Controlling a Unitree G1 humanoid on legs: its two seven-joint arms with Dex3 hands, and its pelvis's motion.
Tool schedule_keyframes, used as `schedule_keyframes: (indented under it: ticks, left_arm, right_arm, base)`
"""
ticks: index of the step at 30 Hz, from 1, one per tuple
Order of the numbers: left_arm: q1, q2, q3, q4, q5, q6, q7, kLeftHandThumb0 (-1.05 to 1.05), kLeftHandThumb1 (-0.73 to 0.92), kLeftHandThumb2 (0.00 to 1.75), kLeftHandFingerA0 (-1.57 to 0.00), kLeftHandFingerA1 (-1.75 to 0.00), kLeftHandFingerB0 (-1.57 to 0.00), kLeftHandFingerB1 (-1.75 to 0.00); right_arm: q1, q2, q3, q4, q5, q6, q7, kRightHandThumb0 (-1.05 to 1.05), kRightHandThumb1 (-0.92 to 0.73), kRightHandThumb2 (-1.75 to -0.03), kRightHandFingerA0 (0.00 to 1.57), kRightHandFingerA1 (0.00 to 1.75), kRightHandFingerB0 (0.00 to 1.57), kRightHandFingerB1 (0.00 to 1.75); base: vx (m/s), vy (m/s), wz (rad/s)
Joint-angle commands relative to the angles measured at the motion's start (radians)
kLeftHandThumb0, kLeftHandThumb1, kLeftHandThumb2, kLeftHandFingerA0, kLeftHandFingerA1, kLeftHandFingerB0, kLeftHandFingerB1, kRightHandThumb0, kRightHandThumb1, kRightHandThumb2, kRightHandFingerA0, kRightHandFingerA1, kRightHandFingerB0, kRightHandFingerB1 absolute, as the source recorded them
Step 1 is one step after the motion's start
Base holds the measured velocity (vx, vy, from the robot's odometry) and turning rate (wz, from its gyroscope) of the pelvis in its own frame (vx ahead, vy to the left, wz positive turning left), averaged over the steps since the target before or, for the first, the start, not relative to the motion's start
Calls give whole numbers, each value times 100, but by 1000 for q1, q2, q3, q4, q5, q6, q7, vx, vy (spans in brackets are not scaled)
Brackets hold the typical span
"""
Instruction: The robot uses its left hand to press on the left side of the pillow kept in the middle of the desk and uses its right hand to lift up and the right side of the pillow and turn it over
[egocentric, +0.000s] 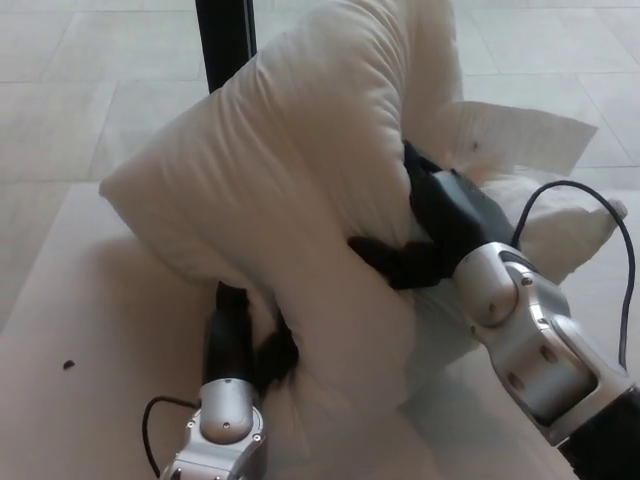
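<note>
A plump white pillow (290, 190) stands folded up over the white desk (90, 330), its right side raised high and curled toward the left. My left hand (245, 340) sits under the pillow's lower left fold, its black fingers pressed into the fabric and partly hidden. My right hand (425, 235) is shut on the pillow's raised right side, fingers dug into the cloth at mid-height. A flat white corner of the pillowcase (520, 135) sticks out behind my right wrist.
A black post (228, 40) rises behind the pillow at the top. Pale floor tiles (80, 100) lie beyond the desk's far edge. A small dark speck (68, 365) lies on the desk at the left. A black cable (570, 190) loops off my right forearm.
</note>
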Motion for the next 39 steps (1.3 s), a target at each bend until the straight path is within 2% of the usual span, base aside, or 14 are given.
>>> schedule_keyframes:
  ticks: [1, 3, 5, 6, 7, 11, 12, 13, 19, 23, 24, 29, 33, 39]
  left_arm:
    - [-8, 86, -93, -29, -71, 200, -351, -47, 69, 57, -27, -150, 0, 0]
    - [14, 168, -15, -89, -107, 179, -361, -67, 53, 81, -26, -83, 0, 0]
    - [36, 214, 11, -124, -125, 180, -377, -53, 67, 60, -21, -109, 0, 0]
    - [41, 265, 40, -144, -135, 204, -394, -56, 55, 81, -4, -58, 0, -5]
    - [46, 301, 61, -158, -146, 220, -408, -64, 54, 82, -44, -109, 0, -2]
    - [93, 431, 118, -189, -158, 178, -471, -50, 63, 59, -33, -123, 0, -9]
    - [101, 451, 137, -191, -165, 181, -474, -51, 64, 59, -26, -86, 0, -10]
    - [112, 470, 160, -191, -171, 179, -475, -55, 62, 59, -41, -77, 0, -14]
    - [181, 541, 233, -176, -202, 186, -499, -62, 50, 80, -55, -106, -4, -19]
    - [250, 566, 297, -188, -240, 172, -523, -60, 50, 83, -46, -98, 0, -20]
    - [258, 560, 327, -195, -253, 170, -510, -55, 52, 78, -2, -60, -4, -22]
    - [273, 577, 414, -182, -280, 138, -521, -56, 64, 59, -21, -46, 0, -31]
    - [288, 616, 588, -148, -367, 137, -561, -63, 51, 89, -23, -60, 0, -29]
    - [364, 737, 829, -51, -404, 112, -590, -74, 61, 58, -36, -72, -7, -71]
  right_arm:
    - [96, 90, -334, -192, 395, 34, 197, -64, -62, -60, 59, 83, 46, 36]
    - [82, 23, -497, -222, 442, 61, 190, -62, -61, -59, 75, 95, 49, 36]
    - [88, -17, -542, -228, 440, 78, 213, -62, -48, -87, 71, 79, 40, 50]
    - [107, -61, -597, -231, 461, 89, 245, -58, -59, -58, 57, 51, 47, 36]
    - [123, -94, -630, -237, 467, 97, 268, -56, -59, -58, 66, 76, 47, 36]
    - [198, -199, -726, -253, 469, 114, 332, -53, -60, -59, 50, 47, 42, 35]
    - [216, -218, -747, -247, 471, 112, 344, -61, -46, -91, 35, 65, 20, 50]
    - [236, -237, -778, -235, 477, 114, 354, -60, -57, -58, 46, 48, 44, 36]
    - [344, -258, -873, -255, 477, 159, 341, -52, -61, -58, 53, 49, 45, 36]
    - [432, -258, -954, -294, 522, 179, 370, -55, -48, -81, 48, 58, 36, 49]
    - [458, -260, -962, -320, 521, 186, 372, -56, -48, -82, 46, 58, 35, 48]
    - [529, -279, -1011, -346, 545, 181, 405, -53, -62, -59, 50, 49, 40, 36]
    - [607, -339, -1128, -278, 562, 125, 432, -61, -52, -94, 42, 62, 30, 49]
    - [693, -456, -1356, 11, 550, -76, 386, -67, -72, -62, 41, 57, 32, 31]
  base:
    - [0, 0, 0]
    - [0, 0, 0]
    - [0, 0, 0]
    - [0, 0, 0]
    - [0, 0, 0]
    - [0, 0, 0]
    - [0, 0, 0]
    - [0, 0, 0]
    - [0, 0, 0]
    - [0, 0, 0]
    - [0, 0, 0]
    - [0, 0, 0]
    - [0, 0, 0]
    - [0, 0, 0]
